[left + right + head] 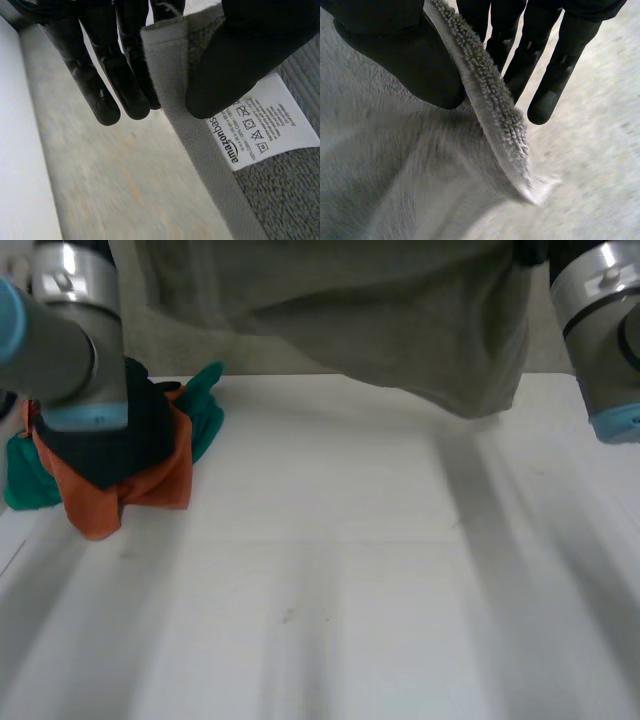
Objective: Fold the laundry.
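The left hand [235, 60] was seen closed on one grey towel [350, 310]: the flat woven hem [170, 65] was pinched between the thumb and the straight fingers [100, 85], right at a top corner. One white care label [260, 125] was sewn beside the hem, just below the thumb, and its printed washing symbols could be made out. The right hand [415, 60] was likewise closed on the same towel, whose looped pile edge [495, 105] was clamped between the thumb and the fingers [550, 65], while the rest of the cloth fell away below the palm. Between the two hands the towel was held up in the air over the far side of the table [350, 600], spread wide and hanging slack, and its lower edge was seen to dip lowest toward the right. Two arms were counted: the left arm [60, 340] at the left and the right arm [600, 330] at the right, both raised at the towel's sides. One heap of other laundry was left on the table at the far left, well apart from the towel's low point. Three colours were counted in it: an orange piece [150, 485], a teal piece [205, 410] and a black piece [140, 430] on top. Part of this heap was hidden behind the left arm, so whether more pieces lay in it could not be told. Part of the far edge of the table was covered from view by the hanging towel.
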Controlling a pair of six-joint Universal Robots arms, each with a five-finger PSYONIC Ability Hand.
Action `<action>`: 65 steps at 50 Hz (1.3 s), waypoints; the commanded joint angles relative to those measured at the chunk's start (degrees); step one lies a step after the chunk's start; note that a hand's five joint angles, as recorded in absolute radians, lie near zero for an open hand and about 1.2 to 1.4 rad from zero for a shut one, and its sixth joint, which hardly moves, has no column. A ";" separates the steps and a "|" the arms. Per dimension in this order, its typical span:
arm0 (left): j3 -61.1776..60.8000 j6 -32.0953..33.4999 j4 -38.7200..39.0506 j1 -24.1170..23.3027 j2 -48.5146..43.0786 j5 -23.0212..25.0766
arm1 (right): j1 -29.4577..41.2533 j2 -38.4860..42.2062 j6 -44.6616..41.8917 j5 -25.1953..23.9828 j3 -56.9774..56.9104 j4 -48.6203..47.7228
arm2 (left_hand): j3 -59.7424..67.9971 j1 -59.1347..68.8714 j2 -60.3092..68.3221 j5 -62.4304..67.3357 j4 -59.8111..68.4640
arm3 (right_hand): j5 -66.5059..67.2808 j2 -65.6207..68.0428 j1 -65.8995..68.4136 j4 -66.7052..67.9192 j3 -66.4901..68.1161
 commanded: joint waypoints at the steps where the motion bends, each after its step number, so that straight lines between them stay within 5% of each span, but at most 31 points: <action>1: -17.47 0.26 -1.96 -0.46 2.83 0.52 | 0.00 2.62 -0.16 -3.08 6.84 12.72 | 11.84 13.62 11.50 13.44 11.45 | 11.69 12.54 14.51 11.63 11.97; 12: -41.56 0.61 -3.54 -1.52 11.17 5.70 | -0.26 6.49 -3.68 -3.43 20.29 30.40 | 11.84 13.62 11.50 13.44 11.45 | 11.69 12.54 14.51 11.63 11.97; 13: -42.36 0.61 -3.54 -1.52 11.70 6.23 | -0.61 6.41 -3.50 -3.69 21.17 29.96 | 11.84 13.62 11.50 13.44 11.45 | -8.07 -7.22 -5.25 -8.13 -7.79; 17: -44.30 0.61 -3.81 -1.61 13.90 6.94 | -3.24 6.32 -2.19 -4.57 22.57 27.08 | 11.84 13.62 11.50 13.44 11.45 | -49.57 -48.72 -46.74 -49.63 -49.28; 23: -43.87 0.35 -6.26 -1.69 18.37 7.03 | -7.99 4.48 7.82 -5.10 23.55 22.67 | 11.84 13.62 11.50 13.44 11.45 | -56.54 -55.69 -53.71 -56.60 -56.25; 28: -42.64 -0.18 -8.11 -2.22 22.07 6.94 | -11.07 0.08 16.52 -5.89 27.14 22.84 | 11.84 13.62 11.50 13.44 11.45 | -58.31 -57.46 -55.49 -58.37 -58.03; 35: -37.19 -0.18 -11.54 -6.43 24.63 6.94 | -10.72 -3.26 17.94 -6.77 35.14 22.40 | 11.84 13.62 11.50 13.44 11.45 | -58.31 -57.46 -55.49 -58.37 -58.03; 46: -24.71 -0.36 -19.45 -12.32 24.54 6.24 | 3.77 -5.55 33.75 -5.28 42.62 12.39 | 11.84 13.62 11.50 13.44 11.45 | -58.31 -57.46 -55.49 -58.37 -58.03; 52: -19.61 -0.44 -21.21 -14.79 24.54 4.57 | 6.42 0.33 39.83 2.18 41.57 1.58 | 11.84 13.62 11.50 13.44 11.45 | -58.31 -57.46 -55.49 -58.37 -58.03; 61: -15.12 -0.44 -22.53 -16.90 25.41 1.84 | 5.63 7.89 33.68 14.31 35.15 -4.23 | 11.84 13.62 11.50 13.44 11.45 | -57.24 -56.39 -54.42 -57.30 -56.96; 65: -15.39 -0.44 -22.70 -16.72 27.69 1.75 | 4.92 9.83 30.96 18.10 32.17 -6.77 | 11.84 13.62 11.50 13.44 11.45 | -33.07 -32.22 -30.25 -33.13 -32.79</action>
